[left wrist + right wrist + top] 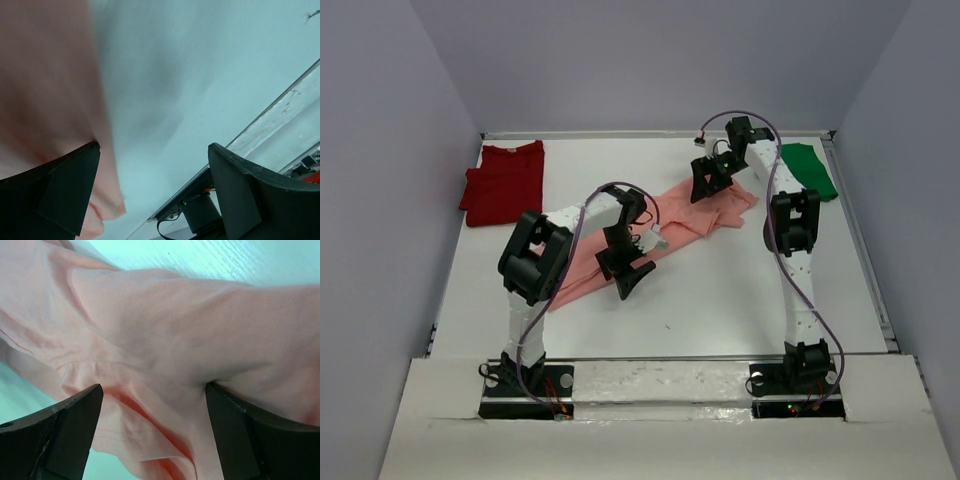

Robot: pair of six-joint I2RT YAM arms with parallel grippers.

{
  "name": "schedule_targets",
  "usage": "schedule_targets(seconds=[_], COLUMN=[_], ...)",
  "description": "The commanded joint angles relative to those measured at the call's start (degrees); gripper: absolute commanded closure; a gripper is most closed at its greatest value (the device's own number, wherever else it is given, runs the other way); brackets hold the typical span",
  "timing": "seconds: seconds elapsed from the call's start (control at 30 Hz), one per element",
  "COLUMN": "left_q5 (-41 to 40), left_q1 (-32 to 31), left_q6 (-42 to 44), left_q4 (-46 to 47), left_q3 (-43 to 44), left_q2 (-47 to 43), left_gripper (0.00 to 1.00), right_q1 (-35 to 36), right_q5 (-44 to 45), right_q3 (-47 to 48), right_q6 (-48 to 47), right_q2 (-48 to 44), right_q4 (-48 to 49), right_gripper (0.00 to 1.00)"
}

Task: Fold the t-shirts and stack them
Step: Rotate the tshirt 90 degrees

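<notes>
Salmon-pink shirt (692, 214) lies rumpled across the middle of the bench (720, 300), running near-left to far-right. Dark red shirt (505, 183) sits far left. Green shirt (810, 168) sits far right, partly behind the right arm. Both pincers stand apart and hold nothing: left pincer (152, 150) at the pink shirt's near-left edge, right pincer (154, 386) over its far-right folds. Recommendation: take single-layer corners at opposite ends and draw the cloth flat before folding. A bunched grab would likely trap creases.

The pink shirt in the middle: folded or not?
Not neatly folded: the pink shirt lies bunched in a wrinkled diagonal strip.
</notes>
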Motion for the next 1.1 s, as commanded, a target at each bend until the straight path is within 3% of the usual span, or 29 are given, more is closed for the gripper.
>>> schedule_targets(seconds=[0.0, 0.23, 0.5, 0.7, 0.9, 1.07], left_q5=[2.72, 1.05, -1.67, -5.44, -7.21, -7.12], left_q1=[-4.20, -4.38, -3.94, -2.45, 6.07, 12.58], left_q6=[-1.01, -3.22, -3.57, -5.32, -9.54, -11.13], left_q4=[-3.68, -3.68, -2.27, 0.71, 7.13, 10.56], left_q3=[5.39, 14.64, 17.28, 16.32, 13.94, 11.66], left_q2=[0.96, 0.09, -1.32, -2.20, -2.64, -3.25], left_gripper=[0.01, 0.01, 0.01, 0.01, 0.01, 0.01], right_q1=[-0.07, -0.07, -0.07, -0.07, -0.07, -0.07], right_q5=[-5.10, -5.73, 3.30, 10.09, 13.08, 11.85], right_q3=[1.33, 1.51, -14.12, -20.97, -35.11, -40.76], right_q6=[-1.34, -1.43, -0.65, 1.56, 1.47, 2.79], right_q2=[-0.65, -5.03, -24.88, -32.28, -37.47, -37.30], right_q4=[3.24, 4.91, 9.83, 7.29, 6.58, 6.67], right_gripper=[0.09, 0.06, 0.05, 0.12, 0.20, 0.29])
